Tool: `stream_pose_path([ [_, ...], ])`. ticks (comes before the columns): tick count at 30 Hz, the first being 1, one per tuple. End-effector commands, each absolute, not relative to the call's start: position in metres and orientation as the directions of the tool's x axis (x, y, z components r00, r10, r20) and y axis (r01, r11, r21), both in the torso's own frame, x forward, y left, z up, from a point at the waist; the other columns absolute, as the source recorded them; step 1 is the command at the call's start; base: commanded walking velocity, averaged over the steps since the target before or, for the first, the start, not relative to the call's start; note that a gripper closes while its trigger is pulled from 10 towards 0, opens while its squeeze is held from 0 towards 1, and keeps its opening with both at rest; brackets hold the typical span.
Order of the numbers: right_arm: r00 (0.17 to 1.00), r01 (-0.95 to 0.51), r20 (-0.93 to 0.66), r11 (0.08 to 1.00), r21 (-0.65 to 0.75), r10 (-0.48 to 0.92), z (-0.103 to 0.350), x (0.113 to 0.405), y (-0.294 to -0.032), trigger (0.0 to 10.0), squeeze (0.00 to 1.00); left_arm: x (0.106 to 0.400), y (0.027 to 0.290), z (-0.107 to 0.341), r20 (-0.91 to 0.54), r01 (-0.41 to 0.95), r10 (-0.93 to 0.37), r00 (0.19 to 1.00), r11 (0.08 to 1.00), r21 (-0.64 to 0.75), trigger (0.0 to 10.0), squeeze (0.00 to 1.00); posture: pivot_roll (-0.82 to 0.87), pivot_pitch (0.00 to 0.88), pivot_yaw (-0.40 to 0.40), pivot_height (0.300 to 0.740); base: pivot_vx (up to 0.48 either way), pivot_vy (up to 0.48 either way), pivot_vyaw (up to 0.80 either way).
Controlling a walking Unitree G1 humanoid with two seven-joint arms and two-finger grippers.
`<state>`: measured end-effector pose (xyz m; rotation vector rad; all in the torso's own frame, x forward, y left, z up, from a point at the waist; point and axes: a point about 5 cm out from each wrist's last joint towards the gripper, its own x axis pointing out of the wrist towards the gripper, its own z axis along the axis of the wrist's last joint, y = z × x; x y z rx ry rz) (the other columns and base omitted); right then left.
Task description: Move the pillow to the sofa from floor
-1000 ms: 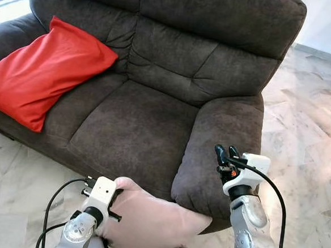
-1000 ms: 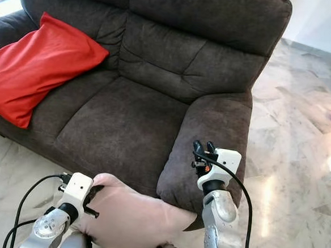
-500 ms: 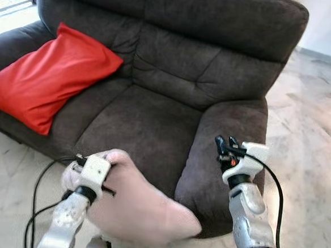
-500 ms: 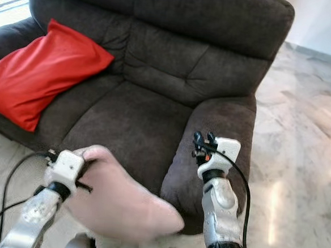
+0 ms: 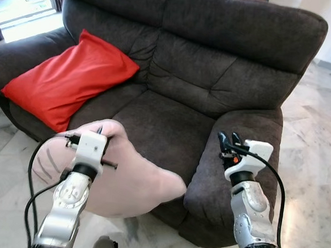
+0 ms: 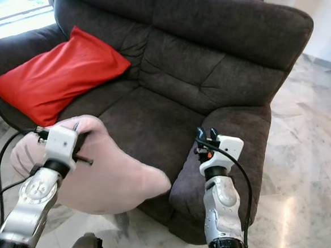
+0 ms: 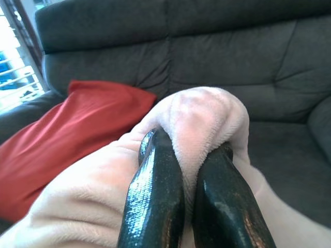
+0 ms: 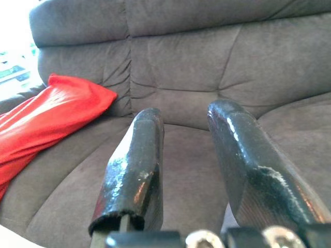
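A pale pink fluffy pillow [image 5: 133, 181] hangs in the air in front of the dark grey sofa [image 5: 171, 119], level with the seat's front edge. My left gripper [image 7: 186, 142] is shut on a bunched fold at the pillow's top; in the head views its fingers [image 5: 99, 132] are sunk in the fabric. My right gripper [image 5: 228, 138] is open and holds nothing. It is held level just in front of the sofa's right armrest [image 5: 250, 127], with its fingers [image 8: 142, 155] facing the seat and backrest.
A red pillow [image 5: 72, 78] leans in the sofa's left corner and covers the left seat. The right seat cushion [image 6: 154, 123] is bare. Glossy marble floor [image 5: 317, 151] lies to the right. A black cable [image 5: 34, 166] loops off my left arm.
My left arm has lifted the pink pillow from low by the sofa's base up to seat height. The camera has risen and shifted. The right gripper has stayed open by the armrest.
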<state>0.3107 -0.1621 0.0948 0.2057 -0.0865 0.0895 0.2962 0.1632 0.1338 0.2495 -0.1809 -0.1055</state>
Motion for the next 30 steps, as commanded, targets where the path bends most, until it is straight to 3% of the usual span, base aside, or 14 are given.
stream_pose_path([
  [1, 0.991, -0.088, 0.12, 0.978, 0.189, 0.066, 0.1, 0.308, -0.167, 10.0, 0.0, 0.304, 0.153, 0.15, 0.25, 0.078, -0.142, 0.958, 0.966, 0.247, 10.0, 0.0, 0.04, 0.0, -0.072, 0.697, 0.0, 0.0, 0.0],
  [6, 0.989, -0.086, 0.131, 0.98, 0.18, 0.062, 0.102, 0.308, -0.169, 10.0, 0.0, 0.307, 0.148, 0.15, 0.25, 0.097, -0.159, 0.955, 0.965, 0.243, 10.0, 0.0, 0.04, 0.0, -0.073, 0.697, 0.0, 0.0, 0.0],
  [15, 0.989, -0.093, 0.128, 0.978, 0.187, 0.07, 0.101, 0.309, -0.163, 10.0, 0.0, 0.305, 0.14, 0.147, 0.242, 0.146, -0.207, 0.948, 0.958, 0.245, 10.0, 0.0, 0.04, 0.0, -0.063, 0.74, 0.0, 0.0, 0.0],
  [30, 0.991, -0.075, 0.12, 0.977, 0.2, 0.052, 0.097, 0.305, -0.163, 10.0, 0.0, 0.306, 0.126, 0.145, 0.224, 0.223, -0.276, 0.935, 0.945, 0.238, 10.0, 0.0, 0.03, 0.0, -0.051, 0.74, 0.0, 0.0, 0.0],
])
